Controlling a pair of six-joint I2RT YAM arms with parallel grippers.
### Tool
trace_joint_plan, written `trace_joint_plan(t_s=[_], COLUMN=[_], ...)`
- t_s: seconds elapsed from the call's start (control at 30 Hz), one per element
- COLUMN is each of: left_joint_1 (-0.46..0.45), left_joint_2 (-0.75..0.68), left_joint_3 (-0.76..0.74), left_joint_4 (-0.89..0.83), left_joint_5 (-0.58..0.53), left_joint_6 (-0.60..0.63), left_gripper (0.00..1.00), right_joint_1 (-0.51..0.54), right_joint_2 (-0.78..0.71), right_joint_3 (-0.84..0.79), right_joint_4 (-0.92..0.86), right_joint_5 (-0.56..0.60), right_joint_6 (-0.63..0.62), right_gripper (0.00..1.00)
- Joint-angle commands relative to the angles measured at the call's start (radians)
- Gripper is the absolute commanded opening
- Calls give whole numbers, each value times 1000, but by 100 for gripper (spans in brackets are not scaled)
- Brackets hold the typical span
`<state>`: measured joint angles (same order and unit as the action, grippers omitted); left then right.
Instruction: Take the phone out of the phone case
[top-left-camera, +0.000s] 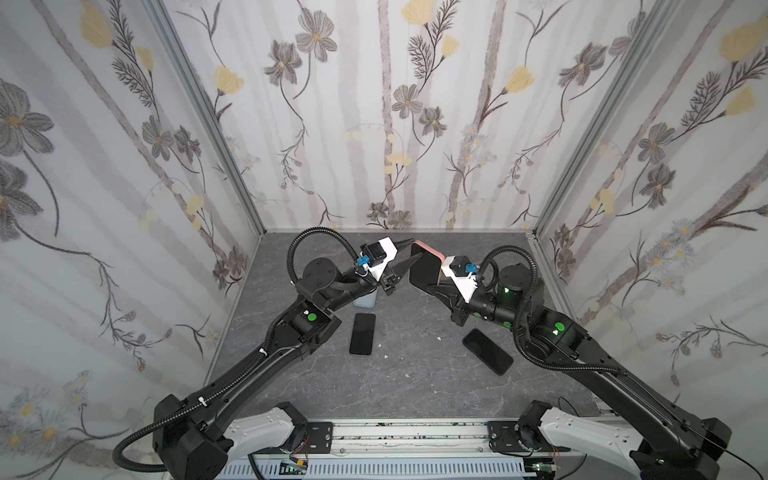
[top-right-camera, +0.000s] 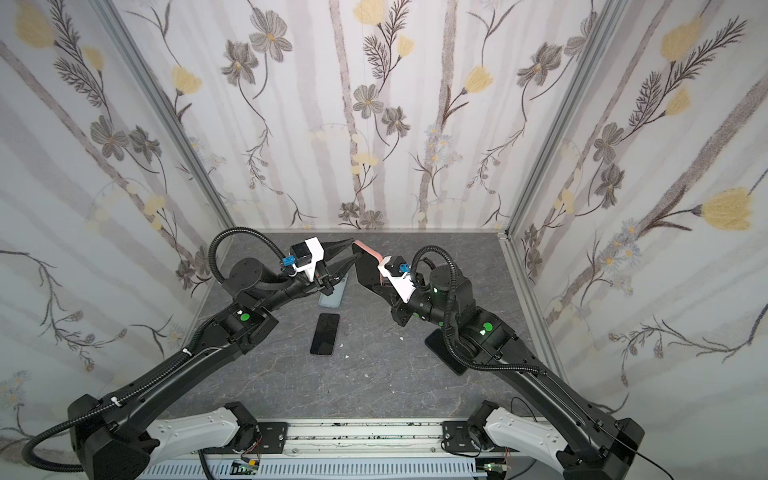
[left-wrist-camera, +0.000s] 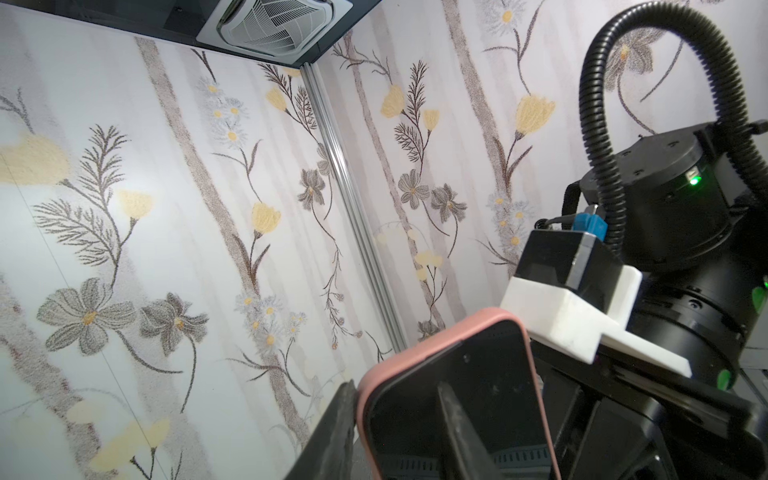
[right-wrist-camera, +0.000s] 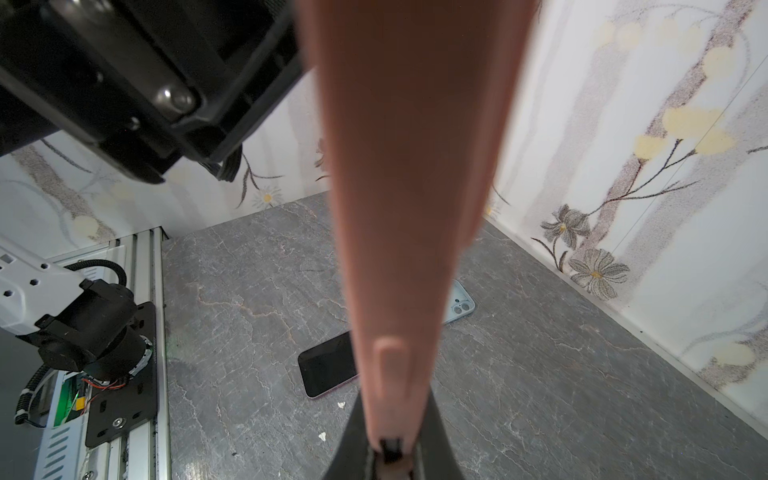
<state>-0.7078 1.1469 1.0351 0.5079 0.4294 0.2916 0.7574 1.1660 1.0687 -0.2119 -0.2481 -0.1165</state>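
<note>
Black arms (top-left-camera: 266, 357), ribbed cables (top-left-camera: 297, 245), green dots (top-left-camera: 311, 317), white mounts (top-left-camera: 388, 249), probably blue connectors (top-left-camera: 362, 262).

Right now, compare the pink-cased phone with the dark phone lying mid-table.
The pink-cased phone is held off the table in the right gripper; the dark phone lies on it, untouched. The pink-cased phone stands tilted on edge; the dark phone lies flat, face up. Both show dark, unlit screens.
</note>
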Motion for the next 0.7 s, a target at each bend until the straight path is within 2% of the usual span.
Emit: trace_joint_plan(t_s=[0.0, 0.13, 0.27, 0.67], left_joint_1=[-4, -3, -2, -3], left_joint_2=[-11, -29, -42, -43], left_joint_3=[-12, -20, -21, -12], left_joint_4=[-37, -37, -37, -37], left_joint_5=[-16, -53, -65, -19], left_joint_6=[17, 32, 36, 22], left_gripper=[40, 45, 45, 42], right_joint_1=[7, 7, 7, 7], right_joint_2=[-6, -30, -25, 11], right_joint_3=[-12, -46, -41, -11], right_joint_4=[129, 168, 145, 102], right_joint_5=[12, 79, 140, 67], right_joint_6=[-13, 11, 21, 21], right_gripper=[0, 0, 0, 0])
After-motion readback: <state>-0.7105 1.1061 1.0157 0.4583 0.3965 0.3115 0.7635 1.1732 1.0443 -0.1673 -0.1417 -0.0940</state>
